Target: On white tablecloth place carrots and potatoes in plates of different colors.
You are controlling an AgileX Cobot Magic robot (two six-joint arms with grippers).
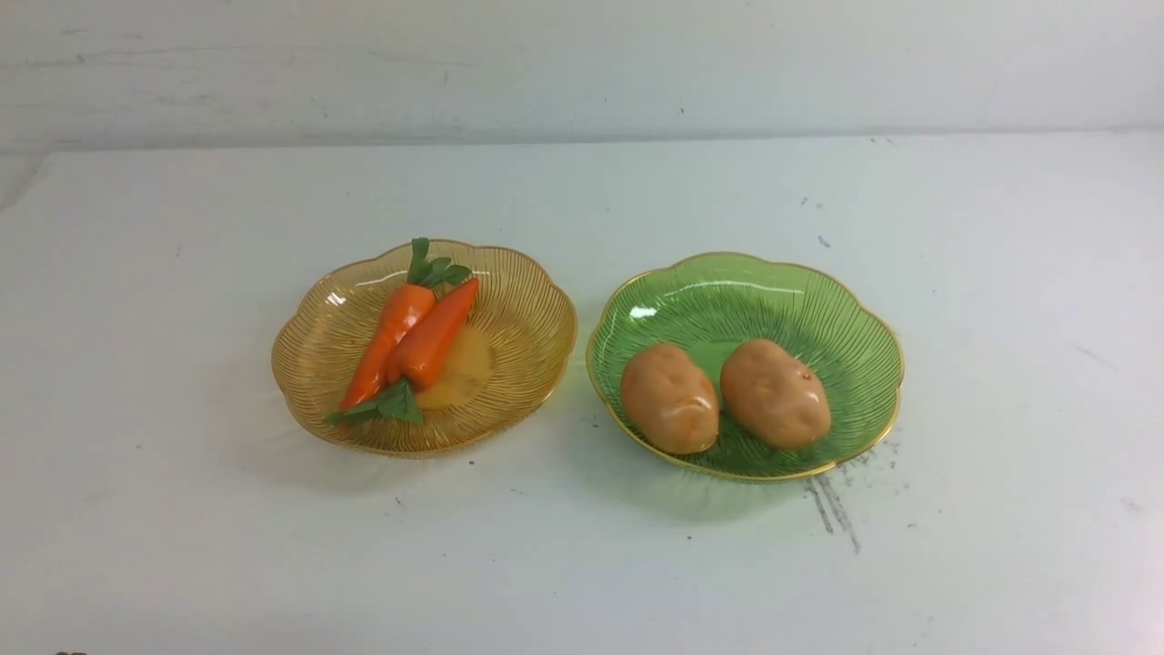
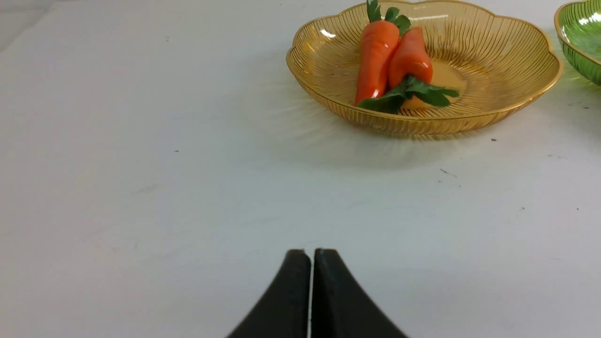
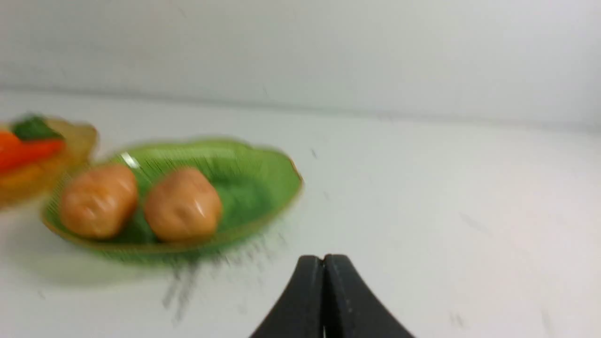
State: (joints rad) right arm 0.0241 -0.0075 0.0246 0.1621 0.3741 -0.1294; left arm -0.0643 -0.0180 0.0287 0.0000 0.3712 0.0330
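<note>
Sorted by kind, by the look of it — two carrots in the amber plate at centre left of the front view, two potatoes in the green plate at centre right. Lying side by side and touching, head to tail: one leafy top toward the far rim, the other toward the near rim. Sitting toward the near side of their dish, the potatoes, touching or nearly so. Near each other on the white tablecloth, the two plates, rims apart. Nothing loose on the cloth, so probably finished, with each vegetable kept to its own colour as the task asks.

No arm in the front view. Left gripper at the bottom centre of its wrist picture, well above bare cloth, well apart from the amber plate, pointing past it — jaws pressed together, holding nothing. Right gripper at the bottom centre of its blurred picture, likewise pinched together and empty, clear of the green plate at left. Black scuff streaks just below the green rim.
</note>
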